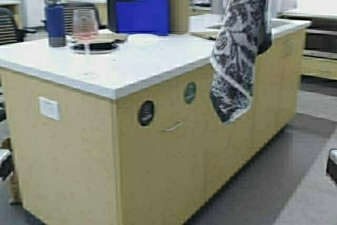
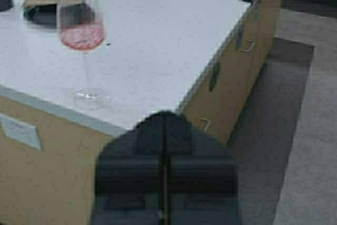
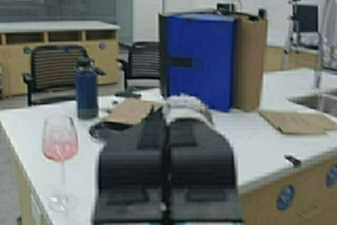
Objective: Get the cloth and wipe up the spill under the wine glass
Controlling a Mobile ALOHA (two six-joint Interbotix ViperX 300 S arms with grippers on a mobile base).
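The wine glass [image 1: 85,27], clear with pink liquid, stands near the counter's left front corner. It also shows in the left wrist view [image 2: 81,30] and the right wrist view [image 3: 60,148]. The cloth [image 1: 239,46], dark with a whitish leaf pattern, hangs limp from above the top of the high view, over the counter's right front edge. My right gripper [image 3: 168,115] is shut on a whitish bunch of the cloth [image 3: 185,106], held above the counter. My left gripper [image 2: 166,122] is shut and empty, high above the counter near the glass.
A dark blue bottle [image 1: 55,23], a brown paper sheet [image 1: 108,38] over a black round object [image 1: 95,47] and a tall blue box [image 1: 139,2] stand behind the glass. A sink [image 1: 276,25] is at the far right. Open floor [image 1: 295,183] lies to the right.
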